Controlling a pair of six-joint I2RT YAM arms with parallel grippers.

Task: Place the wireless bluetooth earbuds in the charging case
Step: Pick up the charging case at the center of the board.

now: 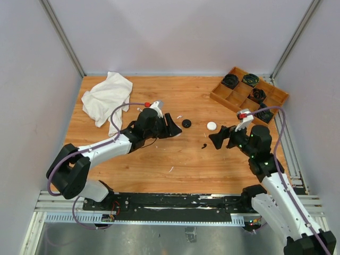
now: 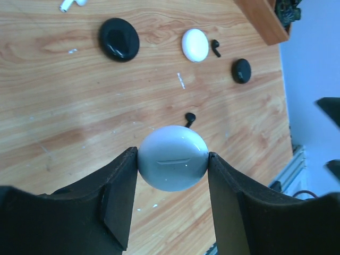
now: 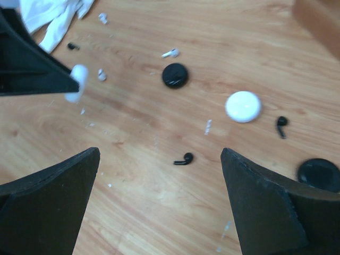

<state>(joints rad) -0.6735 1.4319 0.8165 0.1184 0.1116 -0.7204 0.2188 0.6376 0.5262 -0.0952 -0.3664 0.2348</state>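
Clamping a pale round charging case [image 2: 172, 164] between both fingers, our left gripper [image 2: 171, 155] fills the bottom of its wrist view, with the wooden table [image 1: 159, 159] behind it. Our right gripper [image 3: 159, 154] hangs with its jaws spread wide and nothing between them. We see one black earbud [image 3: 183, 159] lying on the table at the centre of the right wrist view. A second black earbud [image 3: 281, 126] lies at the right, just beside a white case [image 3: 243, 105]. A white earbud [image 3: 170, 53] lies near the top, just above a black case [image 3: 175, 75]. Another black case [image 3: 319, 174] sits at the lower right edge. In the overhead view we find a white cloth [image 1: 106, 95] at the upper left and a wooden tray [image 1: 223, 95] at the upper right.
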